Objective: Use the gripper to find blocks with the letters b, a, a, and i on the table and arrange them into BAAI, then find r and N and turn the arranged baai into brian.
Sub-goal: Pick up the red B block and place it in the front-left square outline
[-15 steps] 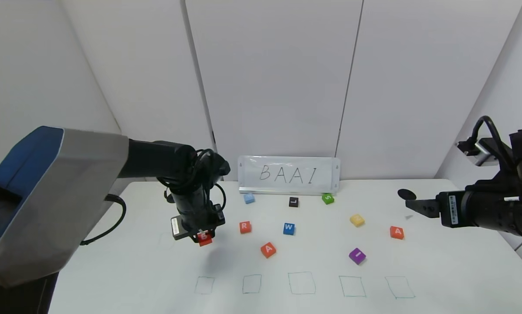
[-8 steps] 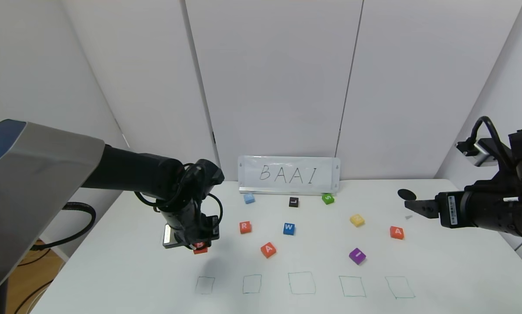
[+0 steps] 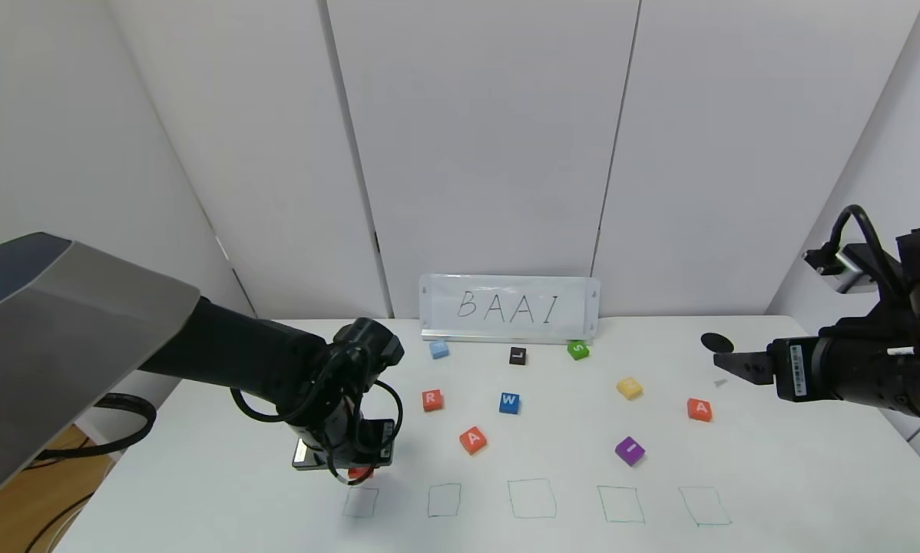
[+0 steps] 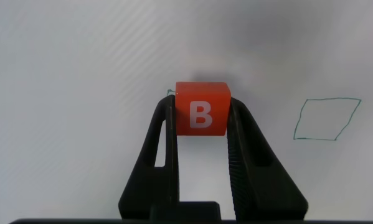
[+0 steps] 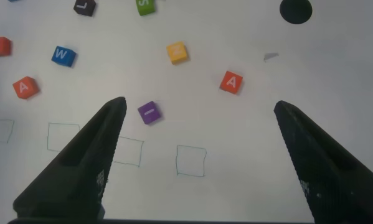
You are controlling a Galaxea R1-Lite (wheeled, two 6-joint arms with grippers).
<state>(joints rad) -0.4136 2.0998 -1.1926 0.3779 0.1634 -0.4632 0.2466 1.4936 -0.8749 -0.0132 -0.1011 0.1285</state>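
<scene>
1. The left hand is clamped on the orange-red B block, one finger on each side face, letter facing up. In the head view it hangs just above and slightly behind the leftmost drawn square at the near edge of the counter.
2. The placement turns on that offset: the square lies just toward the robot from the block, so I judge a short move nearer and down is what is left. The block has no long axis; its faces look roughly square with the outline.
3. The left arm is clearly the nearer one. The right hand hovers spread wide and empty, well apart at the far right.
4. The two A blocks, the purple I block and the R block lie loose behind the row of squares.
5. Hard to make out:
   - from the head, the wrist covers most of the B block;
   - from the left wrist, the block hides all but a corner of the target square;
   - its height above the counter can be told only roughly, as a few centimetres.
</scene>
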